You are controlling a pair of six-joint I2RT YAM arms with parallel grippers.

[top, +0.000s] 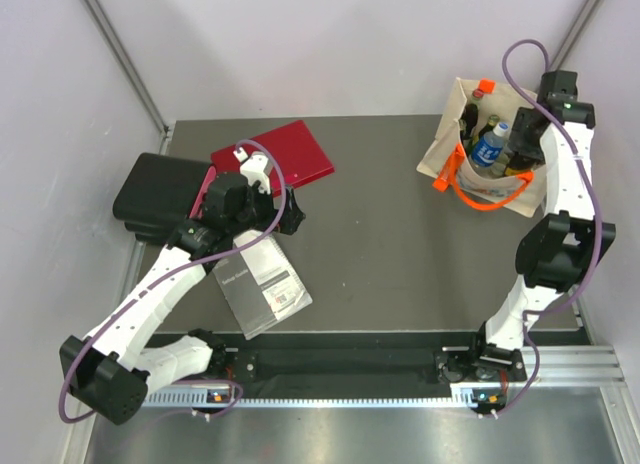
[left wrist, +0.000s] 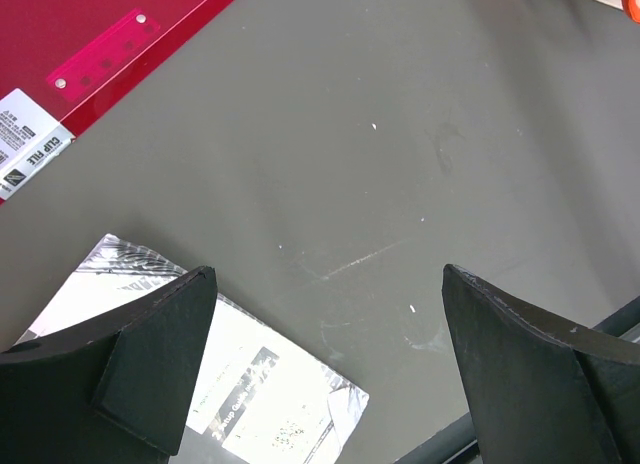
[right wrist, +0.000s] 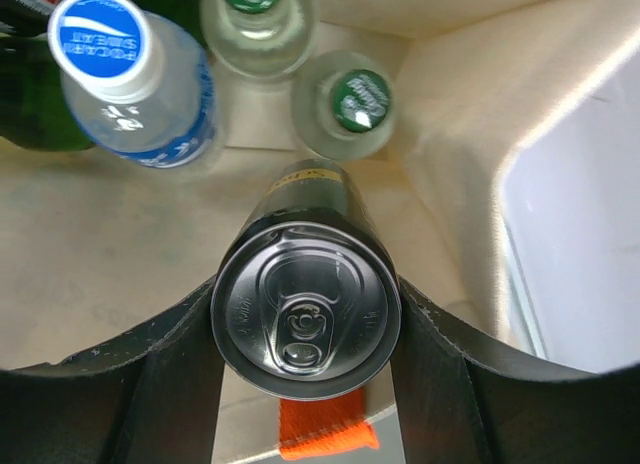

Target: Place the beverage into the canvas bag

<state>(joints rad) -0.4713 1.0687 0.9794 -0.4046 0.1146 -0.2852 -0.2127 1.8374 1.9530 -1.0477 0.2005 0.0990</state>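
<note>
Beige canvas bag (right wrist: 450,104) walls hem the can (right wrist: 306,314) the right gripper (right wrist: 305,329) pinches — left gripper (left wrist: 328,284) spread above table (left wrist: 400,134).

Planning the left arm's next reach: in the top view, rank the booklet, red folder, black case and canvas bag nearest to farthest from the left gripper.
1. The booklet, near side of the left gripper, and the red folder, far side: too close to call.
2. The black case, left.
3. The canvas bag, far right.
</note>
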